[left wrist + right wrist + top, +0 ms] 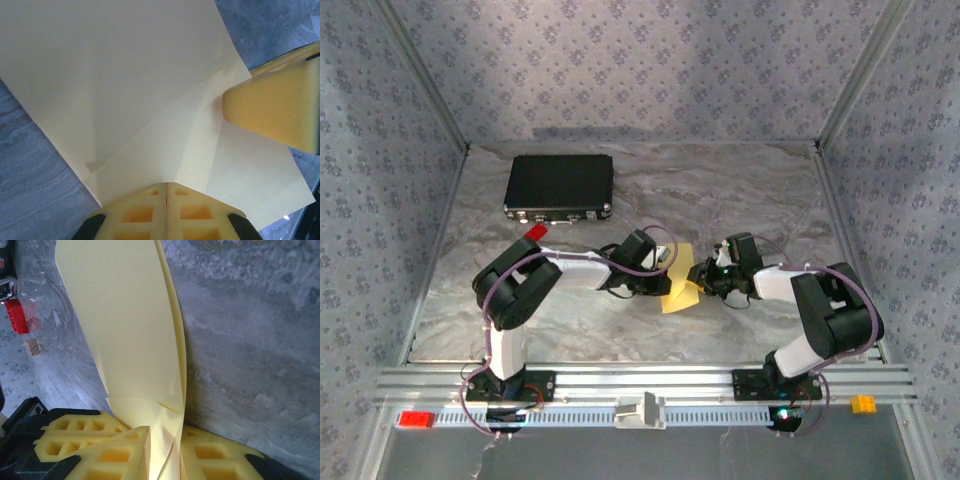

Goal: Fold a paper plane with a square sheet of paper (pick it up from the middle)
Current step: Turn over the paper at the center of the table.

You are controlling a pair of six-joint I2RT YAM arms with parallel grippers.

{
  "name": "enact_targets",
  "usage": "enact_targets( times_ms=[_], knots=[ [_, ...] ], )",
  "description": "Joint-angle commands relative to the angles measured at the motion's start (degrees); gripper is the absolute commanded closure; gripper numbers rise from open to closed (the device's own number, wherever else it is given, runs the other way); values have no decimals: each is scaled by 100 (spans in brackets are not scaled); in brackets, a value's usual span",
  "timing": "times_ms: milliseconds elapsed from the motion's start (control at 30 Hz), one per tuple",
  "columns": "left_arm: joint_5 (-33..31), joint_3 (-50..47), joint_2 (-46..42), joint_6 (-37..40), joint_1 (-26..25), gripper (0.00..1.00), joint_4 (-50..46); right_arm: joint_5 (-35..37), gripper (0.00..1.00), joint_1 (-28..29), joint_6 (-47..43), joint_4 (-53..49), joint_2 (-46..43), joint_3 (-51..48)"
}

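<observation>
Down the middle of the top view, the square sheet of paper (678,288) sits between both arms. The left gripper (663,278) is at its left edge and the right gripper (700,275) at its right. From up here the wrists cover much of the sheet, and I cannot read either claw or any crease. The black case (558,187) lies upper left, well apart, with the small red brick (533,232) just below it

On the left wrist camera, my two fingers at bottom centre are pressed together with the sheet's edge nipped in the seam, so I take this claw as clamped on the paper. One yellow pad (275,107) of the other arm touches the sheet at the right, and its partner is behind the paper. A flap lies doubled across the middle; its fainter creases are hard to follow

On the right wrist camera, the paper stands on edge, doubled, rising from between the fingers at bottom centre. They flank it closely, but I cannot tell whether they bite. I judge a fold is in hand: I'd hold the left pinch firm, line the layers up, then press squarely on the doubled edge. The fingers hide the sheet's lowest part
</observation>
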Motion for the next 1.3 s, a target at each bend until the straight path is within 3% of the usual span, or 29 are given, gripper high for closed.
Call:
enact_targets(
  times_ms=[0,533,733,967,1100,1267],
  knots=[
    [32,-99,-144,-16,45,97,-123,-154,82,-58,-43,161,121,-56],
    [47,-285,-470,-130,44,87,94,-313,94,-160,-176,316,15,-101],
    [-271,-481,-937,-131,33,84,89,-34,95,-144,-462,-490,-464,62],
    [-1397,-1055,-1969,-159,34,83,-62,1457,95,176,-1163,-2801,-1542,821],
    [-2073,-1447,-2714,-146,48,80,-221,3025,94,802,-1544,-4127,-1962,1593],
    [-2681,-1956,-3722,-118,115,65,-481,5074,95,1564,-1582,-5496,-1881,2466]
  ],
)
